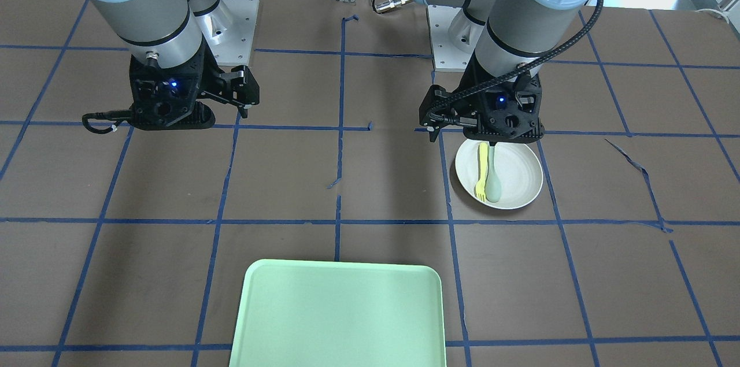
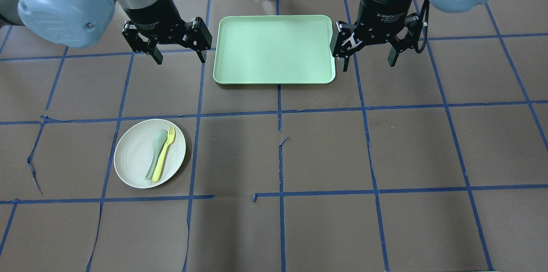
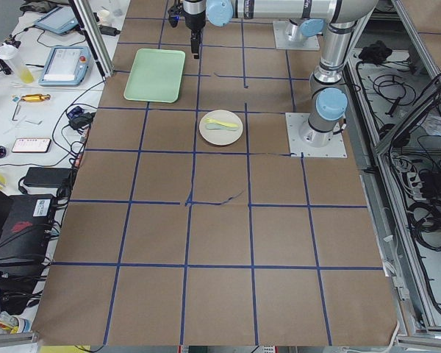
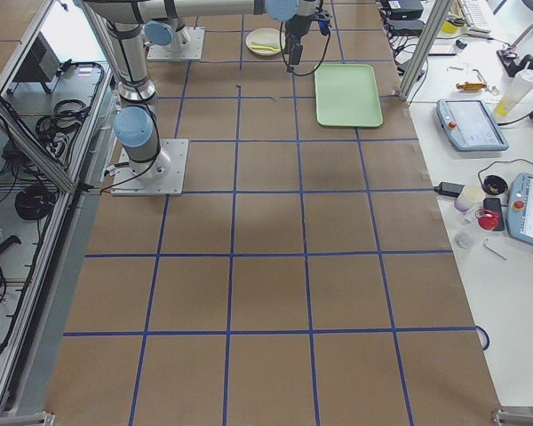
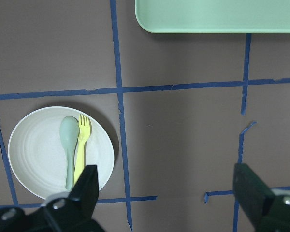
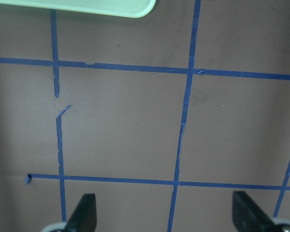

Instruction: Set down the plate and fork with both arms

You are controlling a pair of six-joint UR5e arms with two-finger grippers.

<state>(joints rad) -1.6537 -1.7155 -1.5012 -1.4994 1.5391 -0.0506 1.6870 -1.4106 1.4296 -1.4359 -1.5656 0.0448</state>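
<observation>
My left gripper [image 2: 180, 55] hangs spread wide with nothing in it, just off the left short edge of the green tray [image 2: 274, 49]. The plate [image 2: 130, 156] lies on the table [image 2: 325, 143] below it, nearer my base. My right gripper [image 2: 369, 63], also spread and empty, hangs at the tray's other short edge, far from the plate. The plate is round and off-white with a raised rim. On it the yellow fork [image 2: 163, 154] and a pale green spoon [image 2: 155, 152] lie side by side, tines and bowl toward the tray. In the front-facing view my left gripper covers the plate's rim nearest my base and the spoon's handle end.
</observation>
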